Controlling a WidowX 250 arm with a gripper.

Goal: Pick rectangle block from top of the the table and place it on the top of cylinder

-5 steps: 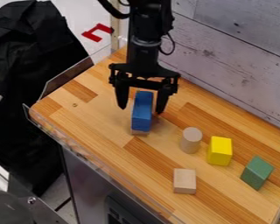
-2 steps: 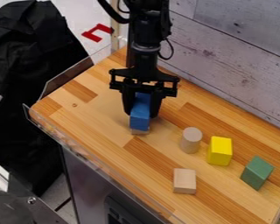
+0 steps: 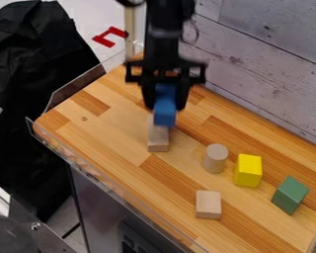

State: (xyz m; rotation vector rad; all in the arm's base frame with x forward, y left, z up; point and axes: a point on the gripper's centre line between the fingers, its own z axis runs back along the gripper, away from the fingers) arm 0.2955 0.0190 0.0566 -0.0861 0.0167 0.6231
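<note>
The gripper (image 3: pixel 166 103) hangs over the back left part of the wooden table (image 3: pixel 114 129), shut on the blue rectangular block (image 3: pixel 165 111). The block is held up in the air, its front end pointing toward the camera. Below and slightly in front of it, a plain wooden rectangular block (image 3: pixel 158 141) lies on the table, its rear part hidden behind the blue one. To the right of that stands the light wooden cylinder (image 3: pixel 215 158), upright, its round top bare.
Right of the cylinder is a yellow block (image 3: pixel 248 170), and farther right a green block (image 3: pixel 290 194). A small wooden cube (image 3: pixel 208 204) sits nearer the front edge. A grey plank wall (image 3: pixel 273 64) runs behind the table, and a clear rim (image 3: pixel 114 190) lines its front edge.
The fingers have closed on the blue block and lifted it off the wooden block beneath, which now shows more. The arm has risen; the other blocks have stayed put.
</note>
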